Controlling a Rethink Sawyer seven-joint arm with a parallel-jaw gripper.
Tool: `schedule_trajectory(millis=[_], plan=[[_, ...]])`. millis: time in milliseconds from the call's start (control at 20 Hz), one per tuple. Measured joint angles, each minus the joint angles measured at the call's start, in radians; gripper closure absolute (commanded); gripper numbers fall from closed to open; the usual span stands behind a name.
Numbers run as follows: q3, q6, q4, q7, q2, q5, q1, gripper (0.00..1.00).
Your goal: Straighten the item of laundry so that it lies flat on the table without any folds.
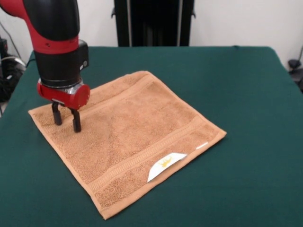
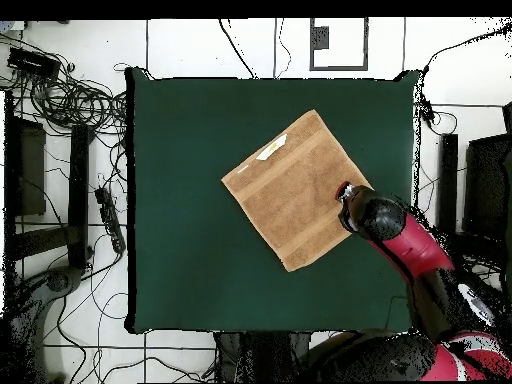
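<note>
The orange-tan terry towel (image 1: pixel 128 137) lies spread flat on the dark green table (image 1: pixel 246 94), turned like a diamond. Its white label with a yellow mark (image 1: pixel 164 164) lies on the near edge. In the overhead view the towel (image 2: pixel 290 190) sits right of the table's (image 2: pixel 180 200) centre, label (image 2: pixel 271 150) at the upper left edge. My gripper (image 1: pixel 66 120) stands over the towel's left corner, its two black fingers (image 1: pixel 76 121) a small gap apart, tips at the cloth, holding nothing. In the overhead view the gripper (image 2: pixel 345 192) is at the towel's right corner.
The red and black arm (image 2: pixel 410 250) reaches in from the lower right in the overhead view. Cables and dark equipment (image 2: pixel 70 100) lie on the floor beside the table. The black pedestal (image 1: pixel 154 21) stands behind the table's far edge.
</note>
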Motion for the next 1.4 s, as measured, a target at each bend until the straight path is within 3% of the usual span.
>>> schedule_trajectory(millis=[1400], plan=[[0.062,-0.001,-0.137,0.0,0.039,-0.118,-0.063,0.0]])
